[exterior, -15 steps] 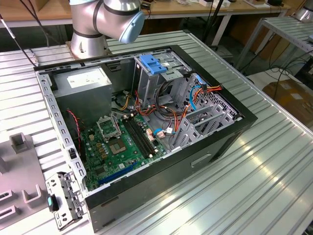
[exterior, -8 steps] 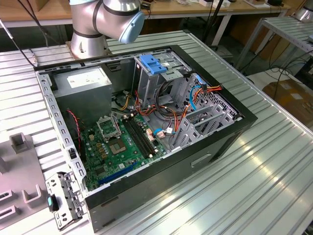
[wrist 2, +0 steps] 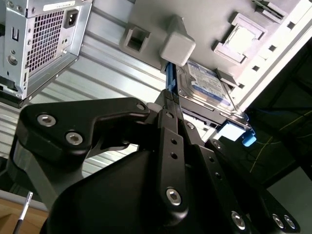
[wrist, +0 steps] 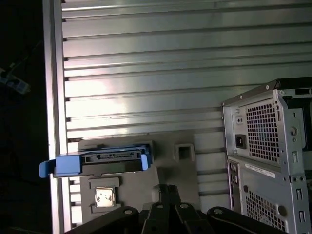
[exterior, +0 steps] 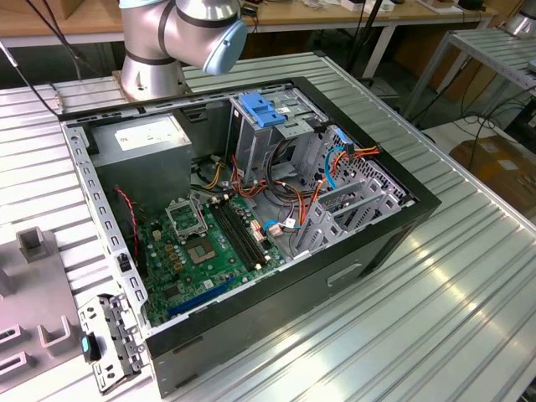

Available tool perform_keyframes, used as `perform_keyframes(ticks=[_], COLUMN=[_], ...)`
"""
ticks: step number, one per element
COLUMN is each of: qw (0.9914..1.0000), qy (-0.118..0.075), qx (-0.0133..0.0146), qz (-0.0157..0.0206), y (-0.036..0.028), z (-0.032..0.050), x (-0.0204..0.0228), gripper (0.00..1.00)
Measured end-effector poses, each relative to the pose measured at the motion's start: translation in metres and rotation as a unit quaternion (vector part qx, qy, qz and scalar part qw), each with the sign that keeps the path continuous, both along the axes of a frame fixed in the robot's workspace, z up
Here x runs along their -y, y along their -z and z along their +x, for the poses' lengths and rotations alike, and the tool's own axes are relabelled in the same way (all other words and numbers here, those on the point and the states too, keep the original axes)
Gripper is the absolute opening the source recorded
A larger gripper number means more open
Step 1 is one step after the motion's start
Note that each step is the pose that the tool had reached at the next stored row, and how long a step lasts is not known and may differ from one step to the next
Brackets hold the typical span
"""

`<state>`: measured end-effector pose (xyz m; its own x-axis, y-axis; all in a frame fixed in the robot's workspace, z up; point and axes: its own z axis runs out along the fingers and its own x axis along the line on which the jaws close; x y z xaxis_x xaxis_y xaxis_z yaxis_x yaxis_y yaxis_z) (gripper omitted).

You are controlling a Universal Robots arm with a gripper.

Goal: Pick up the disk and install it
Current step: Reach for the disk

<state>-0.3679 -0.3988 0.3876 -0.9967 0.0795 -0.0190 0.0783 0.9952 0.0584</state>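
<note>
Gripper [wrist: 165, 189], closed on nothing, hovers over the grey fixture plate [wrist: 165, 156] beside the rear of the computer case [wrist: 268, 161], near the disk [wrist: 97, 163] standing on edge at the table [wrist: 146, 73] edge.

Silver disk [wrist 2: 207, 85] in blue carrier rails, standing on edge on grey plate [wrist 2: 204, 14]
</note>
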Motion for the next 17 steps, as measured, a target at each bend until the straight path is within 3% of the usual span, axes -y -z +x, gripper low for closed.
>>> perform_keyframes(ticks=[4, 11, 15, 16, 17], qw=[1.0, 1.0, 0.99999, 1.0, 0.99997], qy=[0.0, 0.001, 0.001, 0.001, -0.001], qx=[-0.0001, 0.0, 0.0, 0.0, -0.0001], qz=[0.0, 0.0022, 0.0036, 0.0016, -0.0078], y=[0.0001, 0.0006, 0.0006, 0.0005, 0.0005], z=[-0.0056, -0.0254, -0.0283, -0.0284, -0.0283], x=[0.0, -0.0032, -0.0035, -0.0039, -0.0047], gripper=[0.11, 0.11, 0.11, 0.11, 0.11])
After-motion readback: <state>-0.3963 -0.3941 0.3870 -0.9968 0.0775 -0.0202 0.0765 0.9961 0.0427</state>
